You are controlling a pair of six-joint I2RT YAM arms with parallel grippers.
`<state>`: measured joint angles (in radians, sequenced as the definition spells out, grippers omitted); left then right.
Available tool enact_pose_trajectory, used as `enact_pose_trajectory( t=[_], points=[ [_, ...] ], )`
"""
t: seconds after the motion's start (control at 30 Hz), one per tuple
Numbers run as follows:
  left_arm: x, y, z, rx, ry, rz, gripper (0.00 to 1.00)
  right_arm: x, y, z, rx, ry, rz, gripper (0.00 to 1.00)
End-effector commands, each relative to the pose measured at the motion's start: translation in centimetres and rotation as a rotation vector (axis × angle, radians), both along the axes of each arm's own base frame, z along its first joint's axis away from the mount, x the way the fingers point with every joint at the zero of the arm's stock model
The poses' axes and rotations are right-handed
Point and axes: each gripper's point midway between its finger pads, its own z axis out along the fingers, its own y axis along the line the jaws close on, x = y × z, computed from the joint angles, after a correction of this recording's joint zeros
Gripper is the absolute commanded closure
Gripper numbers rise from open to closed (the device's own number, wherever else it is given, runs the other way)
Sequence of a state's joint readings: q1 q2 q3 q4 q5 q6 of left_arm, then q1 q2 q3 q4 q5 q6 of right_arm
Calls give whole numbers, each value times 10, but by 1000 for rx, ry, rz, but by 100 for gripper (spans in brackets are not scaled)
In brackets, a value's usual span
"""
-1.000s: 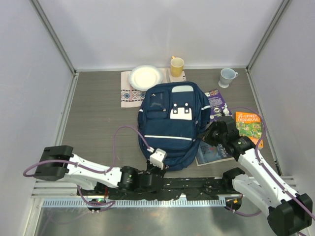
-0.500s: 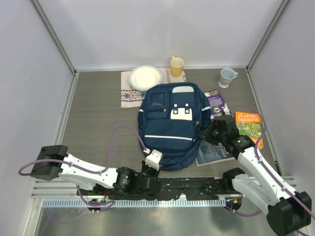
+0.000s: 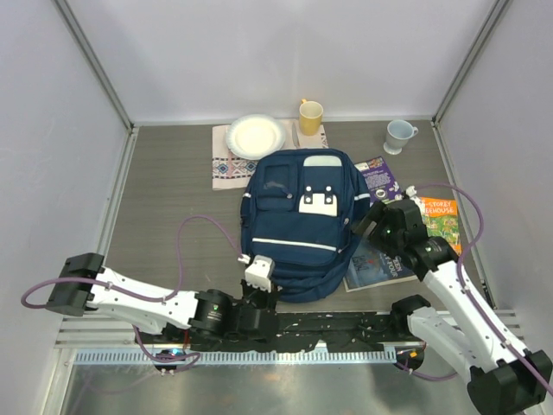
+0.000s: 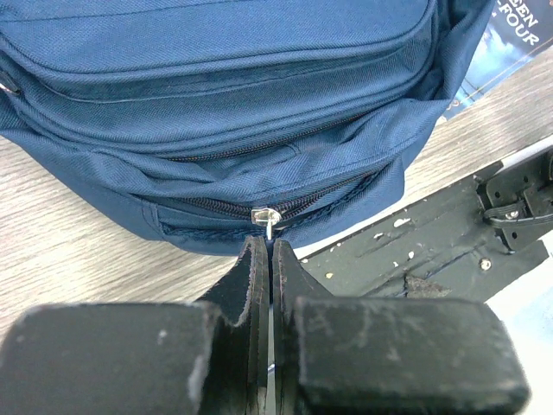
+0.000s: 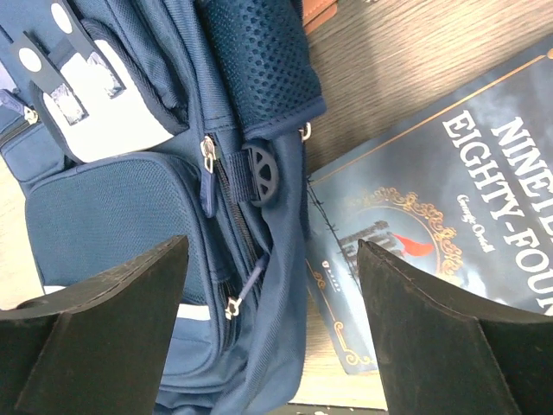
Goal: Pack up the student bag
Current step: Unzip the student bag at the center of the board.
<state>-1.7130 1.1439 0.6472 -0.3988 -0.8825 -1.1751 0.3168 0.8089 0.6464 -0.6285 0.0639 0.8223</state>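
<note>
The student bag [image 3: 300, 223], a navy backpack with a white stripe, lies flat in the middle of the table. Low at its near edge my left gripper [image 4: 270, 244] is shut on the metal zipper pull [image 4: 264, 216] of the bag's main zip. In the top view this gripper [image 3: 261, 289] sits under its white wrist camera. At the bag's right side my right gripper [image 5: 272, 259] hovers open with nothing between its fingers. It spans a side zip with a cord pull [image 5: 244, 290] and the edge of a blue book [image 5: 432, 199].
The blue book [image 3: 380, 264] lies beside the bag's right side. An orange book [image 3: 441, 220] and a purple one [image 3: 383, 179] lie beyond it. At the back are a white plate [image 3: 256, 136] on a patterned cloth [image 3: 226, 166], a yellow mug [image 3: 310, 114] and a pale mug [image 3: 398, 135].
My right gripper has gone from shut to wide open and drawn back a little from the bag's side. My left gripper has slid left along the near edge, still pinching the pull.
</note>
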Motion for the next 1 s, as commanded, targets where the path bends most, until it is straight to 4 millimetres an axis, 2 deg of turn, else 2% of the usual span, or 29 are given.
enact_pose_trajectory(
  t=[0.0, 0.13, 0.17, 0.27, 0.3, 0.43, 0.73, 0.8, 0.97],
  points=[
    [7, -3, 22, -51, -36, 57, 100, -9, -21, 18, -48, -70, -61, 16],
    [9, -5, 30, -73, -50, 60, 100, -28, -17, 44, 35, -123, -58, 15],
    [7, -13, 37, -118, -47, 47, 100, -33, -9, 55, 100, -146, -40, 15],
    [4, -24, 37, -117, -69, -4, 100, -39, -1, 60, 167, -185, -18, 15],
    [3, -26, 37, -111, -64, -6, 100, -41, 1, 53, 175, -169, -9, 15],
    [-5, -41, 36, -48, -59, -57, 100, -49, 27, 49, 274, -128, 103, 15],
    [-8, -54, 43, -73, -54, -63, 100, -57, 27, 52, 279, -152, 130, 16],
    [-5, -52, 42, -75, -55, -40, 100, -56, 29, 49, 283, -152, 138, 16],
    [1, -43, 39, -29, -63, 10, 100, -51, 32, 59, 322, -215, 142, 16]
  ],
)
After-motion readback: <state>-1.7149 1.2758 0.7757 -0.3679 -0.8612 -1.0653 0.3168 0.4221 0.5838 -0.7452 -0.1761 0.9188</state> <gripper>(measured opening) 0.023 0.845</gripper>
